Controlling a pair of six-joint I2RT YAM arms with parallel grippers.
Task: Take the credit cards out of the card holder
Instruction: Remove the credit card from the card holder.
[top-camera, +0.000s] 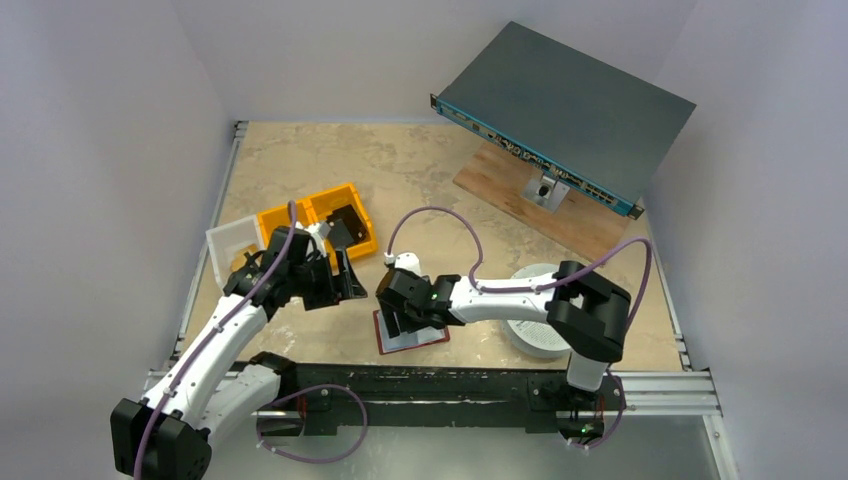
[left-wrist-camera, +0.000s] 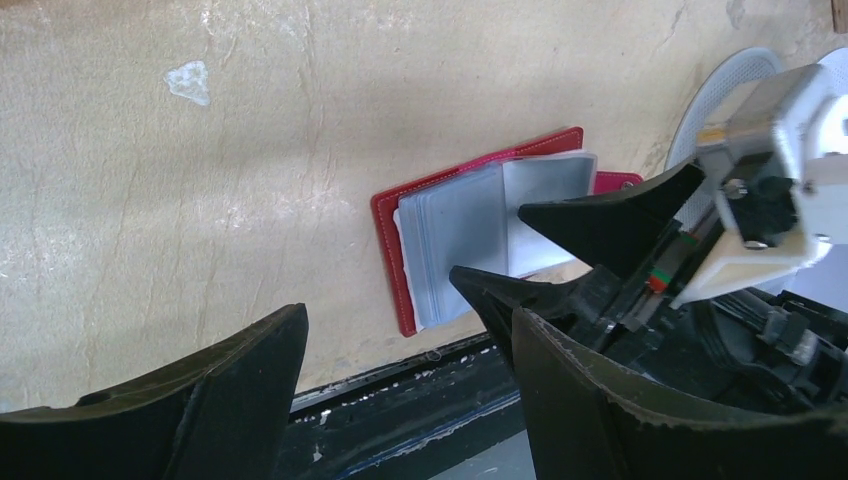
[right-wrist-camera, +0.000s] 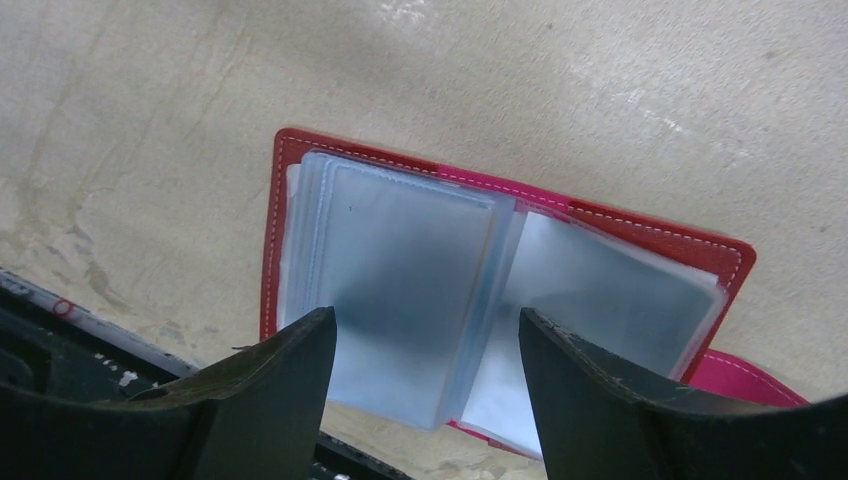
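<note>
The card holder (top-camera: 386, 346) lies open and flat on the table near the front rail, red outside (right-wrist-camera: 285, 200) and pale blue-grey inside (left-wrist-camera: 392, 250). A stack of pale blue-grey plastic sleeves (right-wrist-camera: 400, 260) rests on its left half (left-wrist-camera: 455, 235). My right gripper (top-camera: 402, 322) hovers right over it, open, its two black fingers (right-wrist-camera: 290, 370) straddling the stack with a wide gap (right-wrist-camera: 425, 320). In the left wrist view the right gripper (left-wrist-camera: 490, 243) shows its tips over the sleeves. My left gripper (top-camera: 348, 282) is open (left-wrist-camera: 408, 315) and empty, just left of the holder.
Yellow bins (top-camera: 300, 213) and a white bin (top-camera: 230, 240) sit behind the left arm, a black part (top-camera: 348, 222) in one yellow bin. A white round disc (top-camera: 535, 330) lies under the right arm. A grey rack unit (top-camera: 565, 105) stands on a wooden board at back right. A black rail (top-camera: 450, 385) runs along the near edge.
</note>
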